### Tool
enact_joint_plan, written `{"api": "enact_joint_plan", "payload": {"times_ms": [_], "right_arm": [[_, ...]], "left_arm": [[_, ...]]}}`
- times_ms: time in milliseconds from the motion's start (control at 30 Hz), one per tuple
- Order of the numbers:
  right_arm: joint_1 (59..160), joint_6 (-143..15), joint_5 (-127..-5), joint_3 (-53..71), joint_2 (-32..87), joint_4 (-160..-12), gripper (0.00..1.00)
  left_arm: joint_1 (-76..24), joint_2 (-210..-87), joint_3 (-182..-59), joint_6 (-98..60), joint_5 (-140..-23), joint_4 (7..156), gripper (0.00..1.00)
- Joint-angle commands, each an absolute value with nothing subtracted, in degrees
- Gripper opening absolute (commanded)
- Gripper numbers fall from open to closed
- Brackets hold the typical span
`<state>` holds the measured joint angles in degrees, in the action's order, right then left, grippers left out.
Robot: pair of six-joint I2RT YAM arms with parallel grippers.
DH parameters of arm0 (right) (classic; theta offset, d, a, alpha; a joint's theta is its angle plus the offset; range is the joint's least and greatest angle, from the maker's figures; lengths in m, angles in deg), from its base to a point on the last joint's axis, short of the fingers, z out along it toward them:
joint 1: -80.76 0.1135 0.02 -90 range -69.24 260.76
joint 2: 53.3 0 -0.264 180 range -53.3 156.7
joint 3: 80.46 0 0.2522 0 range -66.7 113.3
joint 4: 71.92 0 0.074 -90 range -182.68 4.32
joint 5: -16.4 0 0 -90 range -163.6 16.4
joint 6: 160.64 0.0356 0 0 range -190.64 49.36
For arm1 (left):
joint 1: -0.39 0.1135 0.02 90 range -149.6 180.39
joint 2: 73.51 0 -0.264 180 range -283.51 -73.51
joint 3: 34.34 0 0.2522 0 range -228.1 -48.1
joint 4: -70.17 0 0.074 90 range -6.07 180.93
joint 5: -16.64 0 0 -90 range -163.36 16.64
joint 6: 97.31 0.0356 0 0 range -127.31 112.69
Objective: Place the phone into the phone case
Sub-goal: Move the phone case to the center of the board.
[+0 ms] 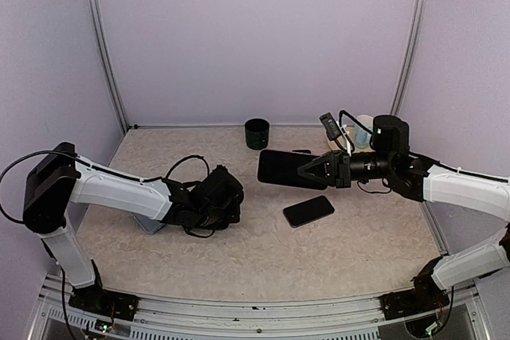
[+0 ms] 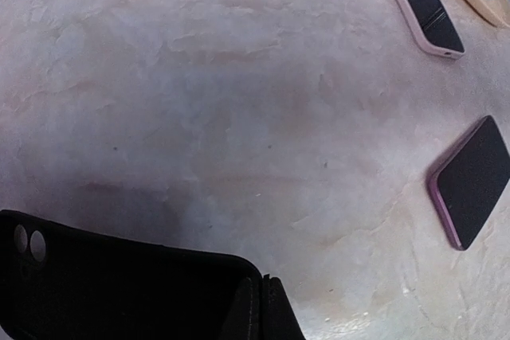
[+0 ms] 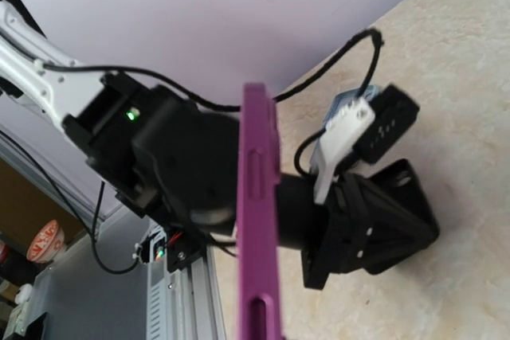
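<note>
The phone case (image 2: pixel 119 284) looks matt black plastic, the table (image 2: pixel 199 117) rough and mottled.

Pale lilac walls (image 1: pixel 255 37) stand on three sides, metal posts (image 1: pixel 103 45) at the back corners. The desk (image 1: pixel 263 264) is mottled beige, softly lit, with a metal rail (image 1: pixel 263 308) in front.

The left arm (image 1: pixel 119 190) and right arm (image 1: pixel 466 189) have white shells over long links, black joints and bases (one green lamp (image 1: pixel 381 127) lit). Loose black cables (image 1: pixel 185 163) loop alongside; the right gripper (image 1: pixel 305 171) is black.
</note>
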<state>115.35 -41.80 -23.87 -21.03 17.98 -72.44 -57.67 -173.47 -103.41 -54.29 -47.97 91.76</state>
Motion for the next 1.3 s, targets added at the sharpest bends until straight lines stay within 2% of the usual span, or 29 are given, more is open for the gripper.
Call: {"api": "enact_joint_plan", "payload": {"times_ms": [0, 367, 600, 767, 1033, 1267], "right_arm": [[114.78, -42.86, -24.43, -20.61, 15.15, -70.94, 0.00], [114.76, -44.16, -26.80, -19.68, 11.41, -74.39, 0.00], [114.65, -44.54, -28.33, -19.53, 9.46, -76.02, 0.00], [114.69, -44.45, -28.04, -19.18, 10.09, -75.84, 0.00], [114.69, -43.97, -27.81, -17.92, 10.89, -75.92, 0.00], [114.69, -42.36, -27.99, -17.24, 11.17, -75.78, 0.00]], "left_arm": [[-56.28, -173.75, -107.88, -53.36, -51.19, 88.14, 0.00], [-55.62, -186.09, -117.77, -54.32, -58.90, 84.37, 0.00], [-54.99, -188.16, -118.37, -54.16, -60.97, 80.60, 0.00], [-54.66, -187.62, -118.22, -53.83, -62.09, 80.02, 0.15], [-54.18, -186.10, -117.60, -53.89, -63.69, 78.38, 0.24], [-51.21, -178.10, -113.39, -53.25, -62.24, 76.26, 0.40]]}}
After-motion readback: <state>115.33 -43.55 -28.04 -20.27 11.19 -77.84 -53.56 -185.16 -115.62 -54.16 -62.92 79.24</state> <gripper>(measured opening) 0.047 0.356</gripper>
